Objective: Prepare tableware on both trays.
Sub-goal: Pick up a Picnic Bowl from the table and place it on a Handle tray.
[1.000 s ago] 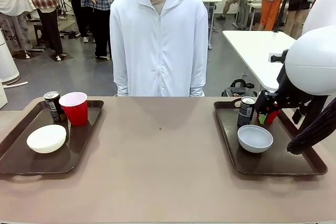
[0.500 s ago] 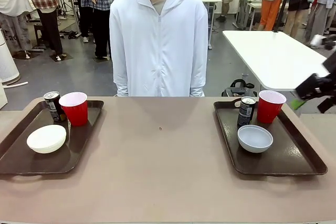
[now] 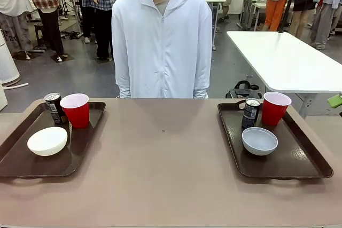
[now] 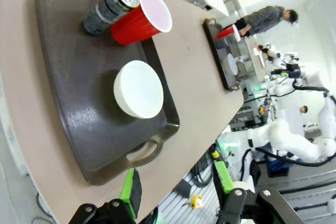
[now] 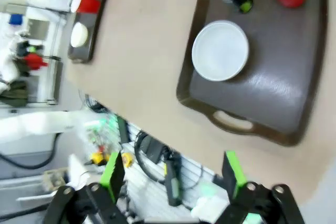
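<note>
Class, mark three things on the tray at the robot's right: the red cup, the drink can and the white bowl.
red cup point(image 3: 275, 110), front view, on its red side wall.
drink can point(image 3: 249, 115), front view, on its dark body.
white bowl point(image 3: 259, 140), front view, on its inside.

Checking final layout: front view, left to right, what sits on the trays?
White bowl → dark can → red cup → second can → second bowl → second red cup.

I see two dark brown plastic trays point(image 3: 299, 170) with a faint sheen, glossy red plastic cups point(image 3: 275, 109), smooth matt white round bowls point(image 3: 260, 141), dark metal drink cans point(image 3: 249, 113) with shiny tops, and a matt beige tabletop point(image 3: 165, 169).
</note>
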You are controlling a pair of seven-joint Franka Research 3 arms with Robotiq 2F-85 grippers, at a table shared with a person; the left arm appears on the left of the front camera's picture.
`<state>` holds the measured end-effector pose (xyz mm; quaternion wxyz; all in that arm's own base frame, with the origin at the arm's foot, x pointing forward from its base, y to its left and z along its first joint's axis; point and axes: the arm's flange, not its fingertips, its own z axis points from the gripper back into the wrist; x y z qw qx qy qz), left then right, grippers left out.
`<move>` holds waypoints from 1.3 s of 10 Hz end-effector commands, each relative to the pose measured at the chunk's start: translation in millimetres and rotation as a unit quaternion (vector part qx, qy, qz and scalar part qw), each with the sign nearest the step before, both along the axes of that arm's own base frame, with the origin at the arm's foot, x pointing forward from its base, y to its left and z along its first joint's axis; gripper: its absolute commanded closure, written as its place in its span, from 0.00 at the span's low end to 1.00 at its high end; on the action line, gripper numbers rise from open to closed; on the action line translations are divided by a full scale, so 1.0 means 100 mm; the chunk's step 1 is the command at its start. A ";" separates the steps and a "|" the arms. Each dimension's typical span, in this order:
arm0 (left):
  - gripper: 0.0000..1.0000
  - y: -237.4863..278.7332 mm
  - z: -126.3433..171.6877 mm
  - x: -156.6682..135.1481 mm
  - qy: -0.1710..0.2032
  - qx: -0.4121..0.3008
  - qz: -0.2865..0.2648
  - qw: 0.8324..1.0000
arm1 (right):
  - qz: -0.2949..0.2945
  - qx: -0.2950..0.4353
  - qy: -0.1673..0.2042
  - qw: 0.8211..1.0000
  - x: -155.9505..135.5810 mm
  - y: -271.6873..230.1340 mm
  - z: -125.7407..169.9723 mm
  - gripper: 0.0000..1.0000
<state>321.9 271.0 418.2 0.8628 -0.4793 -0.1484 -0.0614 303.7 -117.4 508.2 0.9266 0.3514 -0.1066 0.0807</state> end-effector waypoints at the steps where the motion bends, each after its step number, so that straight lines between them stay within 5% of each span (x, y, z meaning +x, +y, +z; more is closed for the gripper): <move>1: 0.27 0.00 0.02 -0.01 -0.002 -0.002 0.007 1.000 | -0.031 0.044 0.019 0.998 0.05 -0.20 -0.07 0.04; 7: 0.27 0.00 0.02 -0.01 -0.002 -0.002 0.007 1.000 | -0.153 0.099 0.007 0.983 -0.21 -0.95 -0.25 0.04; 13: 0.27 0.00 0.02 -0.01 -0.002 -0.002 0.007 1.000 | -0.220 0.078 0.059 0.970 -0.13 -1.30 -0.19 0.04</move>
